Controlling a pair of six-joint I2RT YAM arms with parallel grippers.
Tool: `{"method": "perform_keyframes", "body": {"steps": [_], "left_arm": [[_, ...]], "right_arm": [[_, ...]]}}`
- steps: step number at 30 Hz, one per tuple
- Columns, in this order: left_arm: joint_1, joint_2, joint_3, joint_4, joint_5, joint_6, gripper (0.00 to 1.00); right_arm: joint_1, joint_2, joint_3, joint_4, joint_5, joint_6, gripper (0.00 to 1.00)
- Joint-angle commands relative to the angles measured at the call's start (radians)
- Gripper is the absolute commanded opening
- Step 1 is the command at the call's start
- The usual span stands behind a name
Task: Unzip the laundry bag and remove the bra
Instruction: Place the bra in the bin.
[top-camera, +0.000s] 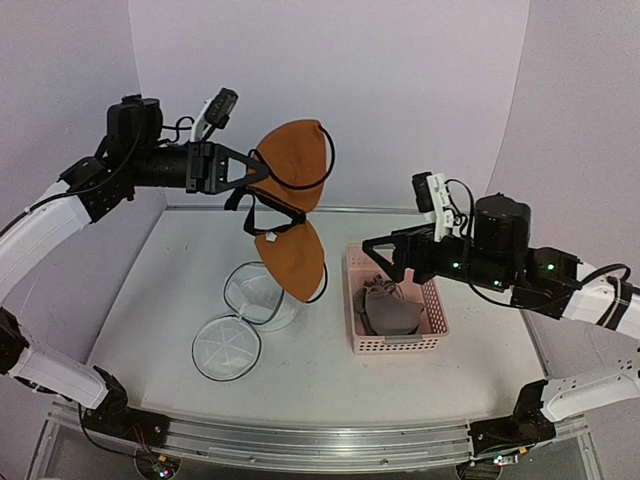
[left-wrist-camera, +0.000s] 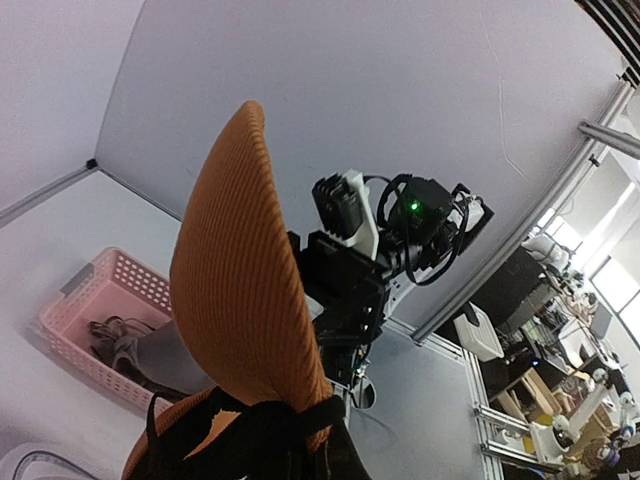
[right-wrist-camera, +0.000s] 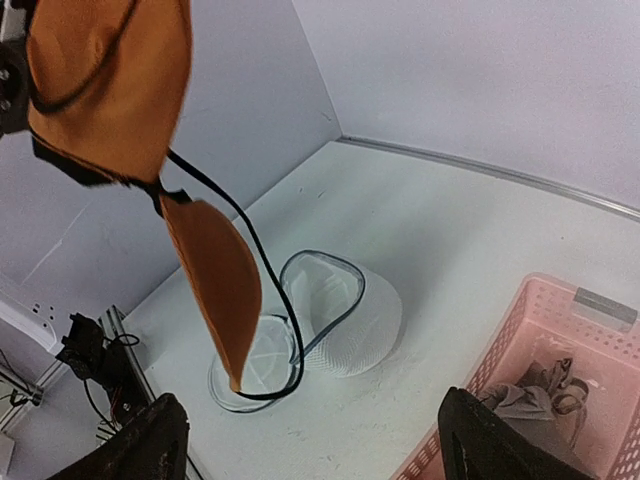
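Bra (top-camera: 292, 190) is dangling from the clamped left tool (top-camera: 258, 180) over the open bag (top-camera: 262, 295) on the white, lilac-walled surface (top-camera: 150, 300); right tool (top-camera: 372, 256) is gaping empty near the basket (top-camera: 395, 345).

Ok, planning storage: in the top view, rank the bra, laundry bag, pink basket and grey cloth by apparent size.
1. basket
2. bra and bag with its open lid: these look alike, and the bra hangs nearer the camera, so unranked
3. cloth in the basket
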Motion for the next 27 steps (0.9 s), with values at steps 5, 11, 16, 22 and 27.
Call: {"method": "perform_keyframes", "body": {"steps": [5,11,16,22,27], "left_arm": [[-0.119,0.182,0.093,0.261,0.067,-0.026,0.0],[-0.197,0.349,0.131,0.42,0.06,-0.098,0.0],[-0.255,0.502,0.249,0.441,0.024,-0.127,0.0],[-0.276,0.671,0.385,0.444,-0.009,-0.165,0.0],[-0.272,0.796,0.452,0.445,-0.048,-0.197,0.0]], "right_arm": [[0.002,-0.234,-0.084,-0.095,0.189,0.007,0.88],[0.001,-0.365,-0.12,-0.162,0.32,0.021,0.88],[0.002,-0.435,-0.136,-0.205,0.383,0.021,0.88],[0.002,-0.478,-0.133,-0.264,0.441,0.023,0.88],[0.002,-0.501,-0.129,-0.291,0.445,0.022,0.88]]}}
